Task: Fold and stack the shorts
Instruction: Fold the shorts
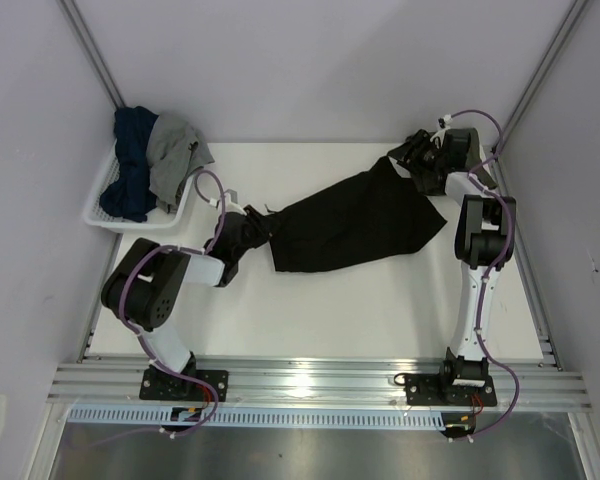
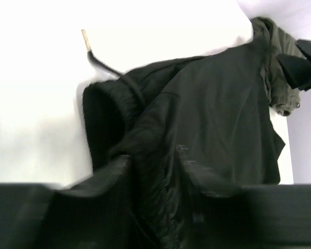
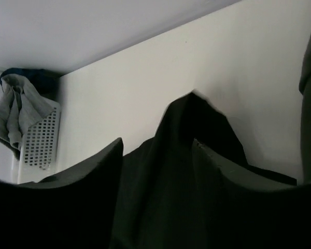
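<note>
Your left gripper (image 1: pixel 259 224), at 9 o'clock on the table (image 1: pixel 310 310), has its jaws apart with the black shorts (image 1: pixel 355 222) between them. The pair stretches toward 1 o'clock, where your right gripper (image 1: pixel 412 160) is likewise parted around the cloth, with the olive-green shorts (image 2: pixel 278 62) bunched beside it. The white basket (image 1: pixel 98 212) sits at 10 o'clock.

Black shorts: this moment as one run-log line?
shorts: black pair spread across table | left tool: at left end, fingers apart | right tool: at right end, fingers apart | fold: not done
</note>
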`<state>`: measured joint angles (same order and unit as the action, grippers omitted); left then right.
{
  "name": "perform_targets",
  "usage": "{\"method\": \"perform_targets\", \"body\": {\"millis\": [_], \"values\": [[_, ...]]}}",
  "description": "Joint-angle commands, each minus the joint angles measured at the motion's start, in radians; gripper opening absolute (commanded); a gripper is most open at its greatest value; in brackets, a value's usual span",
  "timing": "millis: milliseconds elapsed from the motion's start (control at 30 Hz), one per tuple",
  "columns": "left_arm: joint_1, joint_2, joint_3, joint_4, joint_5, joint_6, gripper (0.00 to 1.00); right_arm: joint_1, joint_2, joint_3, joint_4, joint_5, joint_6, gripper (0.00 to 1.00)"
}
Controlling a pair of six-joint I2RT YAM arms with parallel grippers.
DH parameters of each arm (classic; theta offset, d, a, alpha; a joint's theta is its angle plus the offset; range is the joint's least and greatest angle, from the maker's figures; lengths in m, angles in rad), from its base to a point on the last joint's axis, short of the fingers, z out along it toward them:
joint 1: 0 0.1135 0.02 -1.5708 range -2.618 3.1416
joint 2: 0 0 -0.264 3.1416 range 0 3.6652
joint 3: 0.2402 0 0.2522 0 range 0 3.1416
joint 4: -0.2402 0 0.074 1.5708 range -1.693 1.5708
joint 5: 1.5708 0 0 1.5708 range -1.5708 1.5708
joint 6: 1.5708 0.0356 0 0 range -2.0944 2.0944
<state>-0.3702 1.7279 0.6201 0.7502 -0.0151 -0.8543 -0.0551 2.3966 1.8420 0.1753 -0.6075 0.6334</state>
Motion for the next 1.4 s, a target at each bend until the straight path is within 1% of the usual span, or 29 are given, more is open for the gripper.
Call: {"method": "perform_targets", "body": {"millis": [0,67,100,167,233,267,333,400,433,467,500,533,567,600,667,700,767,833,867,900,1000,1100,1367], "values": [[0.022,-0.013,0.040,-0.017,-0.011,0.049,0.47,0.011,-0.039,0.057,-0.049,0.035,-0.079,0.64],[0.030,-0.027,0.033,-0.026,-0.005,0.044,0.59,0.018,-0.095,0.042,-0.081,0.040,-0.107,0.67],[0.036,-0.031,0.033,-0.053,-0.008,0.047,0.60,0.021,-0.118,0.031,-0.091,0.048,-0.135,0.72],[0.043,-0.045,0.030,-0.084,-0.003,0.050,0.65,0.031,-0.192,-0.002,-0.127,0.051,-0.162,0.73],[0.053,-0.059,0.027,-0.113,-0.005,0.051,0.68,0.037,-0.243,-0.042,-0.135,0.020,-0.187,0.73],[0.056,-0.082,0.021,-0.120,-0.005,0.051,0.72,0.041,-0.296,-0.070,-0.134,0.009,-0.192,0.73],[0.059,-0.114,-0.016,-0.143,-0.012,0.057,0.77,0.052,-0.356,-0.177,-0.117,-0.006,-0.199,0.73],[0.065,-0.163,-0.039,-0.178,-0.016,0.063,0.85,0.107,-0.441,-0.255,-0.093,-0.005,-0.215,0.73],[0.065,-0.180,-0.065,-0.181,-0.013,0.066,0.88,0.122,-0.467,-0.339,-0.073,-0.005,-0.210,0.73],[0.070,-0.207,-0.080,-0.189,-0.011,0.069,0.95,0.138,-0.491,-0.380,-0.041,0.000,-0.206,0.72],[0.074,-0.217,-0.076,-0.190,0.003,0.070,0.96,0.171,-0.528,-0.415,-0.024,0.008,-0.198,0.72],[0.077,-0.225,-0.092,-0.187,0.015,0.072,0.99,0.188,-0.543,-0.485,0.001,0.002,-0.192,0.71],[0.082,-0.226,-0.095,-0.169,0.048,0.074,0.99,0.205,-0.553,-0.513,0.044,0.002,-0.175,0.70],[0.085,-0.223,-0.100,-0.151,0.094,0.072,0.99,0.243,-0.566,-0.539,0.059,0.005,-0.164,0.67],[0.086,-0.203,-0.105,-0.100,0.141,0.074,0.99,0.283,-0.568,-0.586,0.095,0.012,-0.144,0.62],[0.085,-0.179,-0.109,-0.082,0.173,0.070,0.99,0.325,-0.559,-0.595,0.102,0.011,-0.141,0.58],[0.085,-0.145,-0.118,-0.022,0.196,0.061,0.99,0.368,-0.541,-0.593,0.099,0.026,-0.141,0.54],[0.085,-0.090,-0.111,0.007,0.225,0.058,0.99,0.418,-0.499,-0.586,0.108,0.029,-0.135,0.49],[0.085,-0.071,-0.097,0.018,0.234,0.049,0.99,0.431,-0.482,-0.573,0.110,0.029,-0.132,0.47],[0.085,-0.051,-0.097,0.032,0.242,0.041,0.99,0.440,-0.464,-0.564,0.112,0.029,-0.118,0.42],[0.085,0.004,-0.088,0.066,0.254,0.028,0.99,0.462,-0.396,-0.552,0.157,0.011,-0.080,0.34],[0.085,0.039,-0.074,0.071,0.257,0.024,0.99,0.474,-0.340,-0.523,0.161,0.009,-0.070,0.29],[0.082,0.145,-0.049,0.126,0.293,-0.012,0.99,0.482,-0.212,-0.445,0.081,0.017,-0.084,0.25]]}}
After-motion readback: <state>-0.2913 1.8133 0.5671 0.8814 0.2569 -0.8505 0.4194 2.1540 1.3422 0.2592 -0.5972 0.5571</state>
